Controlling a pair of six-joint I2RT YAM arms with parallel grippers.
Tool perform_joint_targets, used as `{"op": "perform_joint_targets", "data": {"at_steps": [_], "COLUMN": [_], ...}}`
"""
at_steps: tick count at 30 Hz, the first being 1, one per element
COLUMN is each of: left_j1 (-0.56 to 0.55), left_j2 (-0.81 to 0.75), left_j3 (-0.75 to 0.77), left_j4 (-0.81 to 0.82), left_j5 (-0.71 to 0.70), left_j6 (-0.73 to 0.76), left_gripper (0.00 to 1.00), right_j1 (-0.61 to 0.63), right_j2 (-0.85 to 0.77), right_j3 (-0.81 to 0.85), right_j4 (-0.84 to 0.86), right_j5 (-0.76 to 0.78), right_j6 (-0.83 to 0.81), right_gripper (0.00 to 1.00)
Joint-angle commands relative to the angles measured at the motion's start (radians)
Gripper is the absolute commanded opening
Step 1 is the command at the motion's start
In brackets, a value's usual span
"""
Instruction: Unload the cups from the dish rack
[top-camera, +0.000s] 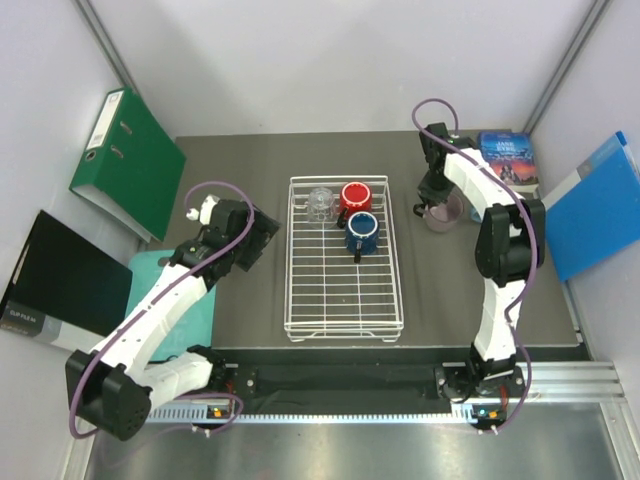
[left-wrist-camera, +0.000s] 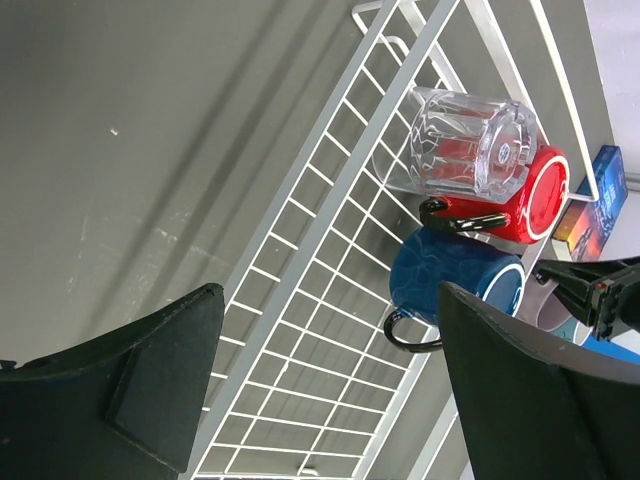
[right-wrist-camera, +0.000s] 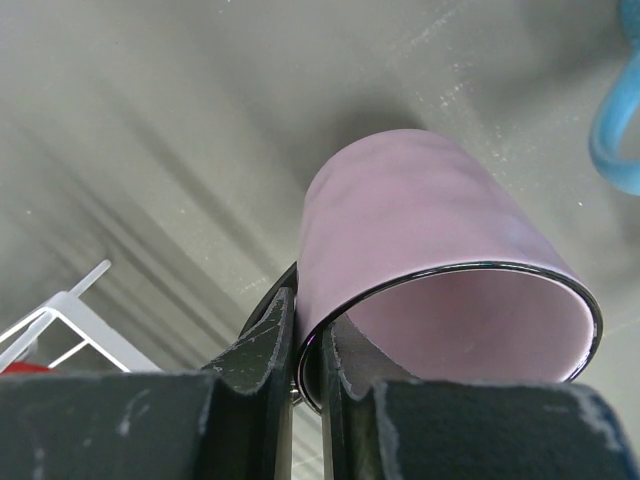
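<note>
The white wire dish rack (top-camera: 344, 290) lies mid-table. At its far end are a clear glass tumbler (top-camera: 321, 204), a red mug (top-camera: 355, 197) and a dark blue mug (top-camera: 361, 234); the left wrist view shows the tumbler (left-wrist-camera: 470, 150), red mug (left-wrist-camera: 535, 200) and blue mug (left-wrist-camera: 450, 280) too. My left gripper (top-camera: 262, 232) is open and empty, just left of the rack. My right gripper (top-camera: 436, 196) is shut on the rim of the mauve-pink mug (right-wrist-camera: 440, 260), right of the rack (right-wrist-camera: 60, 320), on or just above the mat. A light blue mug handle (right-wrist-camera: 615, 110) shows beside it.
A book (top-camera: 510, 160) lies at the far right, a blue folder (top-camera: 600, 205) leans on the right wall. A green binder (top-camera: 125, 160), a black folder (top-camera: 60, 285) and a teal board (top-camera: 150, 290) sit left of the dark mat (top-camera: 250, 160).
</note>
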Motion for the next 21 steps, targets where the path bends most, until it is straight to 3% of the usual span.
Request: {"op": "perform_joint_targets", "data": {"at_steps": [1, 10, 18, 21], "left_j1": [-0.002, -0.002, -0.002, -0.002], "left_j2": [-0.018, 0.022, 0.040, 0.045], "left_j3": [0.003, 0.014, 0.021, 0.023], "left_j4": [-0.025, -0.020, -0.007, -0.007], "left_j5": [-0.031, -0.008, -0.002, 0.000], "left_j6": [0.003, 0.012, 0.029, 0.026], "left_gripper": [0.91, 0.92, 0.92, 0.92], "right_j1": [-0.016, -0.029, -0.036, -0.036], "right_j2": [0.009, 0.023, -0.012, -0.018], "right_j3": [0.047, 0.022, -0.030, -0.030], "right_j4": [0.038, 0.054, 0.091, 0.087], "right_j5": [-0.005, -0.031, -0.056, -0.053], "right_j6": [-0.017, -0.044, -0.085, -0.090], "right_gripper": [0.00, 0.00, 0.29, 0.35]}}
